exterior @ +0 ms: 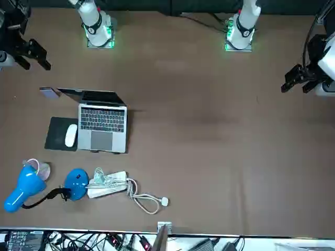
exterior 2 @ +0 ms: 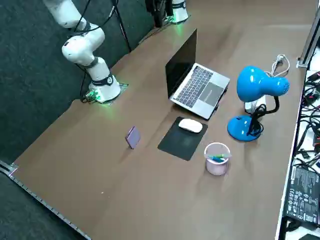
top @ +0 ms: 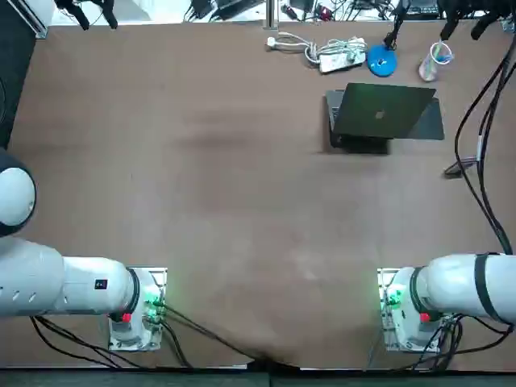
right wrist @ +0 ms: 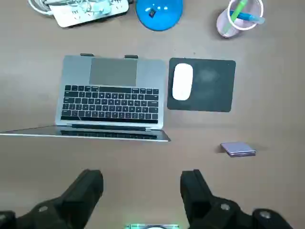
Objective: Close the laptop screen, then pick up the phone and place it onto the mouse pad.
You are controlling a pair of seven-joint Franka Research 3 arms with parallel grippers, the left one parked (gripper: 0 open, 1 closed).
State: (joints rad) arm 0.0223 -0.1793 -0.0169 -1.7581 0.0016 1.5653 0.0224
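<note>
**Hovering open end effector over a desk with an open laptop and a phone**

Seen from the robot's side and read from its left to its right, a wide brown desk (top: 201, 161) is bare across its left and middle. All the items sit in the far right part.

First comes a white power strip (right wrist: 90, 10) with a coiled cable, close to the far edge. Next is a silver laptop (right wrist: 112, 95), open, with its screen standing upright. The back of the lid faces the robot and the keyboard faces away. Beyond the laptop, near the power strip, stands a blue lamp (exterior 2: 257, 87).

Just to the right of the laptop lies a dark mouse pad (right wrist: 209, 88), with a white mouse (right wrist: 182, 81) resting on the part nearest the laptop. Beyond the pad, toward the far edge, is a small clear cup (right wrist: 239, 16) holding a couple of pens (right wrist: 243, 14).

The lilac phone (right wrist: 238, 150) is farthest right. It sits on the bare desk, clear of the mouse pad and nearer the robot than the pad.

The right arm's end effector (right wrist: 143, 188) hangs high above the desk on the robot's side of the laptop and phone, touching nothing. Its two fingers (right wrist: 90, 191) are spread wide apart and hold nothing.
</note>
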